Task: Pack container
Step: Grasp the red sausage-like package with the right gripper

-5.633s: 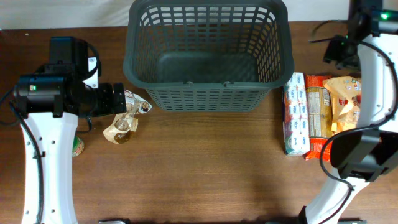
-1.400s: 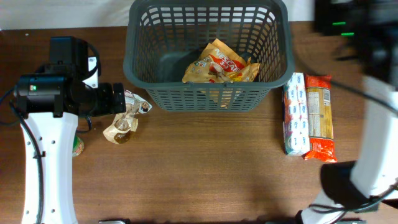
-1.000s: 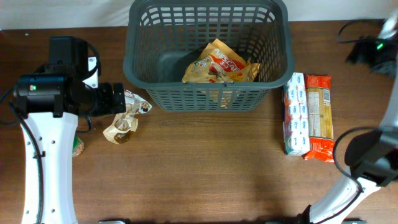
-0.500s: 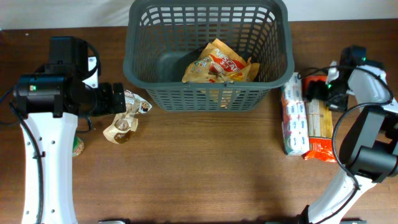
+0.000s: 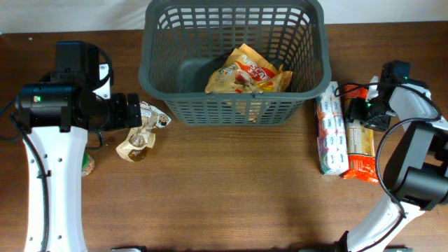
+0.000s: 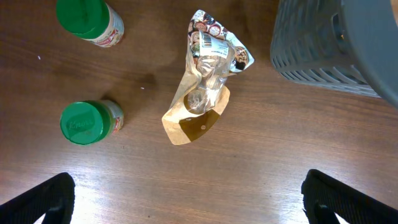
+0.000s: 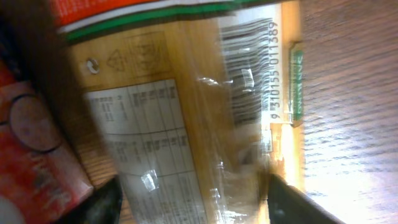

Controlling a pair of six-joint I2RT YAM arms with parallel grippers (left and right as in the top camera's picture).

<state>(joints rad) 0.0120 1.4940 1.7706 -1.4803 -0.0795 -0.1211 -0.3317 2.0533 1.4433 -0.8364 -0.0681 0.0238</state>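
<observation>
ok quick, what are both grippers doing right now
left gripper: open, holding nothing.
right gripper: open, fingers apart just above the orange packet, not closed on it.

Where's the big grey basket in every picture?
Overhead: the basket sits at the top middle.
Left wrist: the basket is in the top right corner, cut off.
Right wrist: not in it.
Shared landmark: the brown pouch beside the basket's corner, seen from overhead and in the left wrist view.

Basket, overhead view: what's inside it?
One orange-yellow snack bag lies in the basket, right of centre; the floor left of it shows bare. Anything beneath the bag is covered, and the front wall partly screens its lower edge.
</observation>
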